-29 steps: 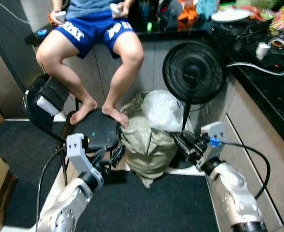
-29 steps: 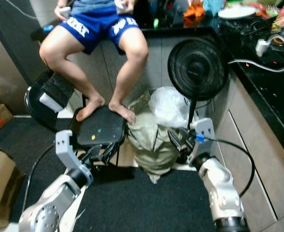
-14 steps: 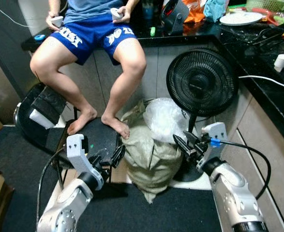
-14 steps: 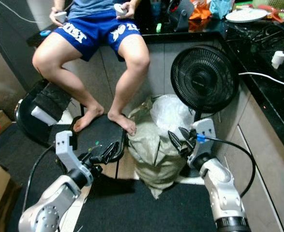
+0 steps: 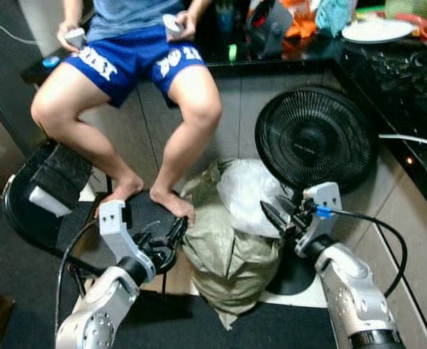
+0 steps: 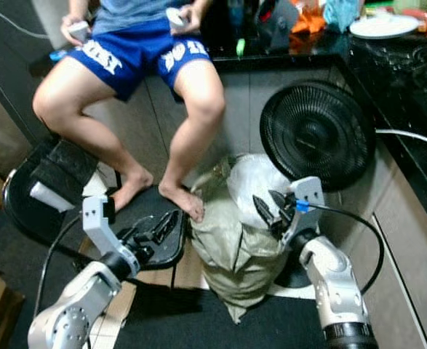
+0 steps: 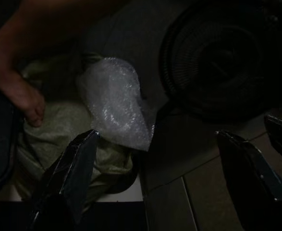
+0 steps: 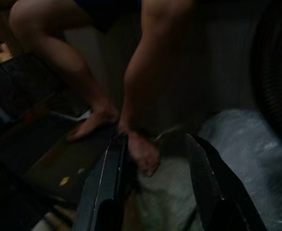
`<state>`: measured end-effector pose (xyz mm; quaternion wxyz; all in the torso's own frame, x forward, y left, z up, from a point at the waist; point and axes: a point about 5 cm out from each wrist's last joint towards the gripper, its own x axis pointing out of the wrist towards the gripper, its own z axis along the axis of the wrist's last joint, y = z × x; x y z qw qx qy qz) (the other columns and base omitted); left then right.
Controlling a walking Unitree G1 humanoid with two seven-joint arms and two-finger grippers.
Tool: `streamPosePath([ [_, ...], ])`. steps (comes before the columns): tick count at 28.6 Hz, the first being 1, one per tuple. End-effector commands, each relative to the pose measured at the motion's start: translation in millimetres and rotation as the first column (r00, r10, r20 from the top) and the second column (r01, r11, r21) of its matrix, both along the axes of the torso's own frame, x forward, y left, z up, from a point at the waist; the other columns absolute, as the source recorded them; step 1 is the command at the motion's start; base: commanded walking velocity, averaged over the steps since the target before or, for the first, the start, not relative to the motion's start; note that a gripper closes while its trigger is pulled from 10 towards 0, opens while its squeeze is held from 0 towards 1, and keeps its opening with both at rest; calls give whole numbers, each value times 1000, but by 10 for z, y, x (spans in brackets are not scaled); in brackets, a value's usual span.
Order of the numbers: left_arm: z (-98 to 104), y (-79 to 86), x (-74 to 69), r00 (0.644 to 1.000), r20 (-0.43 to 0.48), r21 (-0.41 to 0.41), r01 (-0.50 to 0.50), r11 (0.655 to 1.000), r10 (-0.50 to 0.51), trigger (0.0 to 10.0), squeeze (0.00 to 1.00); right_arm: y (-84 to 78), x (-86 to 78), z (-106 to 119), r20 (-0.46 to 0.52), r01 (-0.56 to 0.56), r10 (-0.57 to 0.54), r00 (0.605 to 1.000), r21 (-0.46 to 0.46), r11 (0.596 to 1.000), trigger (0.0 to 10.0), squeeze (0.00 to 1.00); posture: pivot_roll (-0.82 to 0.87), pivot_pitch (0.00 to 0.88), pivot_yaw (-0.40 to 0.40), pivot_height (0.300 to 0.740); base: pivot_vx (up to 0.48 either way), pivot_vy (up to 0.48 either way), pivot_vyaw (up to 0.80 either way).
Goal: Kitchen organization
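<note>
a black pedestal fan [image 5: 316,138] is standing against the cabinet front. just beside its base a greenish sack [image 5: 228,254] is slumping, with a clear plastic bag [image 5: 249,193] bulging from its top. away from the fan past the sack, a person's bare feet [image 5: 173,203] are resting on a black stool seat [image 6: 151,240]. a white plate [image 5: 377,30] is sitting on the counter above the fan.

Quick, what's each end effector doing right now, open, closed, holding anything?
Left end effector: open, holding nothing, above the black chair seat.
Right end effector: open, holding nothing, by the greenish sack.
</note>
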<state>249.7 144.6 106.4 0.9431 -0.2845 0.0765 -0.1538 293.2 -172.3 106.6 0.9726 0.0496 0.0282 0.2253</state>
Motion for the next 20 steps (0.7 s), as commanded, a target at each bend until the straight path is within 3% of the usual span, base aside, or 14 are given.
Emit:
streamPosePath([
  [1, -32, 19, 1, 1000, -14, 13, -9, 1000, 9, 10000, 0, -27, 0, -35, -38, 5, -4, 999, 32, 999, 10000, 0, 44, 0, 47, 740, 0, 0, -800],
  [8, -11, 6, 30, 1000, 10, 41, -10, 999, 10, 10000, 0, -2, 70, 104, -33, -93, 98, 995, 129, 987, 10000, 0, 54, 0, 39, 740, 0, 0, -800],
  [11, -5, -3, 45, 1000, 12, 24, -12, 1000, 11, 10000, 0, 253, 121, 400, 52, -225, 219, 974, 215, 950, 10000, 0, 63, 0, 34, 740, 0, 0, -788],
  [13, -5, -3, 46, 1000, 12, 24, -12, 1000, 11, 10000, 0, 299, 124, 456, 69, -247, 238, 969, 228, 942, 10000, 0, 65, 0, 33, 740, 0, 0, -788],
  [17, -7, 4, 57, 1000, 12, 27, -15, 1000, 15, 10000, 0, 587, 103, 828, 184, -393, 351, 918, 299, 870, 10000, 0, 73, 0, 30, 740, 0, 0, -788],
  [18, -7, 4, 57, 1000, 12, 27, -15, 1000, 15, 10000, 0, 587, 103, 828, 184, -393, 351, 918, 299, 870, 10000, 0, 73, 0, 30, 740, 0, 0, -788],
  [20, -7, 7, 65, 1000, 14, 28, -18, 999, 18, 10000, 0, 711, 77, 1003, 239, -464, 405, 882, 304, 832, 10000, 0, 76, 0, 29, 740, 0, 0, -788],
])
